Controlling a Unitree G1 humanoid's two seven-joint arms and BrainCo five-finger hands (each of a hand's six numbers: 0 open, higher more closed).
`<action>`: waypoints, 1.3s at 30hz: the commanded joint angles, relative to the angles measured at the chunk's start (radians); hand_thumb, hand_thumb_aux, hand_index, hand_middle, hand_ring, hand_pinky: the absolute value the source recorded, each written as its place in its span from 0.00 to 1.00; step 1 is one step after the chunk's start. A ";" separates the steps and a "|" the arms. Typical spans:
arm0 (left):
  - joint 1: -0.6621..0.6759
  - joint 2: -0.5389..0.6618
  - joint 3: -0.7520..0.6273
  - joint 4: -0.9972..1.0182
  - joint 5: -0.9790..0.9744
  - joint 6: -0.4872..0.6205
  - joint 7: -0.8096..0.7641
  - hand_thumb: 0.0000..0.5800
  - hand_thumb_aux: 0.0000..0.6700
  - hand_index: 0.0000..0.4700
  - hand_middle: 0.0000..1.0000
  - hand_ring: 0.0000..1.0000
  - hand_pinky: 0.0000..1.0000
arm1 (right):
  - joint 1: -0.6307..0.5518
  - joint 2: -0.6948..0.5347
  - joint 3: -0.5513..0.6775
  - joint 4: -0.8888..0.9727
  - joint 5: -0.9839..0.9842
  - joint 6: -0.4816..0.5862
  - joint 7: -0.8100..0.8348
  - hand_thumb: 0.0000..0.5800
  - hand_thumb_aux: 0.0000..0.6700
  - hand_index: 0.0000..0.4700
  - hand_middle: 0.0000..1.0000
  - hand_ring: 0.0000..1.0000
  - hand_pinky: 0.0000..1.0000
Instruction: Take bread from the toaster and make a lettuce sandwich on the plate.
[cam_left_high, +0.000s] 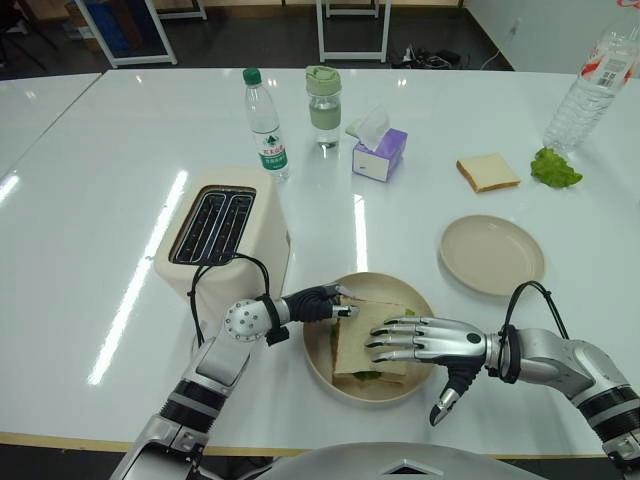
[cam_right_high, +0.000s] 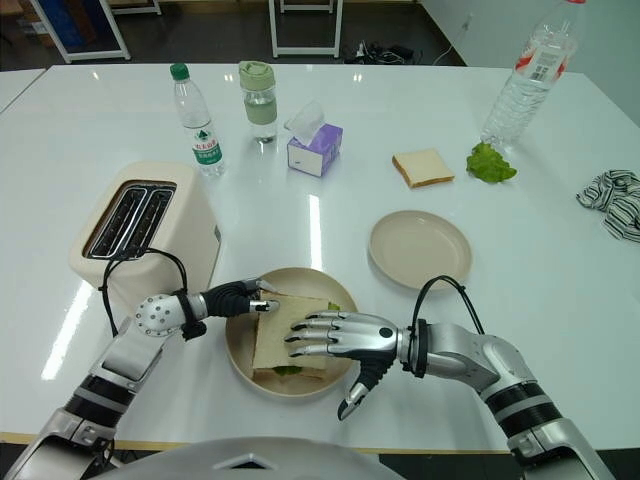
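Toaster (cam_left_high: 262, 250) slots look empty. Sandwich (cam_left_high: 350, 340) assembled on plate (cam_left_high: 390, 288), lettuce (cam_right_high: 287, 369) peeking under top slice. Right hand (cam_left_high: 430, 340) flat, released, on top; left hand (cam_left_high: 315, 302) at corner, grasp unclear. Probably nearly finished.

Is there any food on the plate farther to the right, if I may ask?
No, the right plate is bare; the sandwich lies on the near plate.

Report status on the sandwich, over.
Left hand at the left corner of the sandwich. Right hand open, flat on top. Sandwich on plate, lettuce showing underneath. Nothing in the way.
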 joint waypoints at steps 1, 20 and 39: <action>-0.014 0.004 0.016 0.023 0.136 -0.104 0.151 0.00 0.00 0.00 0.05 0.05 0.05 | 0.029 -0.009 0.068 0.048 -0.090 0.030 0.062 0.00 0.00 0.00 0.00 0.00 0.00; -0.053 -0.084 0.378 -0.328 0.204 -0.362 0.722 0.00 0.00 0.00 0.00 0.00 0.00 | 0.028 0.044 -0.038 -0.046 -0.057 0.046 -0.165 0.00 0.00 0.00 0.00 0.00 0.00; 0.477 0.345 0.416 -0.236 -0.063 -0.923 0.205 1.00 1.00 1.00 1.00 1.00 1.00 | 0.405 -0.261 -0.217 -0.224 0.850 0.139 0.137 1.00 1.00 1.00 1.00 1.00 1.00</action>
